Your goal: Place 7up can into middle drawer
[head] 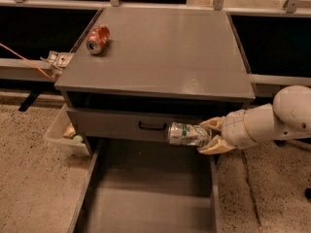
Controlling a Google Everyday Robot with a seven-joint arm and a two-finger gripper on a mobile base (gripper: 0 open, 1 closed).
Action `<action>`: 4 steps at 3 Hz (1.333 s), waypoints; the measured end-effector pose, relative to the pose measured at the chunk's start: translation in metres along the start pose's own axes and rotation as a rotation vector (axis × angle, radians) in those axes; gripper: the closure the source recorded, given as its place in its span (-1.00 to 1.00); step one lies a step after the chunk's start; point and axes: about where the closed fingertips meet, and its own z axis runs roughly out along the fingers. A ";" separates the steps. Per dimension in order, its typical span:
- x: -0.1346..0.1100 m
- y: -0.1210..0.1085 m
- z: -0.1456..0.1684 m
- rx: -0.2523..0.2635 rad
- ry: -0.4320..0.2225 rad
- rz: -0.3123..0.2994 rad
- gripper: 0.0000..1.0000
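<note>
Speckled stone floor (29, 178) ran under a grey cabinet (160, 52) with a wide flat top. Near the top's left rear corner lay a red can (97, 39) on its side. Below the top was a dark open gap, then a grey drawer front (112, 125) with a small black handle (152, 126). Beneath that, the middle drawer (146, 198) stood pulled far out toward the camera, its flat grey floor and low side walls in plain sight. A pale bin (58, 130) sat on the ground against the cabinet's left side, with a few small items inside that could not be made out.

From the right came the white arm (272, 120), ending in the gripper (206, 136). Its two tan fingers (214, 124) were clamped on one end of the 7up can (187, 134), one finger above and one below. The can was held lying sideways, its free end pointing left. It hung just right of the handle, in front of the drawer front, over the back right part of the drawer and clear of its floor.
</note>
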 end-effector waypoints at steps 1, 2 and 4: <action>0.022 0.018 0.026 -0.037 0.008 -0.003 1.00; 0.049 0.037 0.048 -0.060 0.027 0.006 1.00; 0.109 0.069 0.112 -0.077 0.111 0.078 1.00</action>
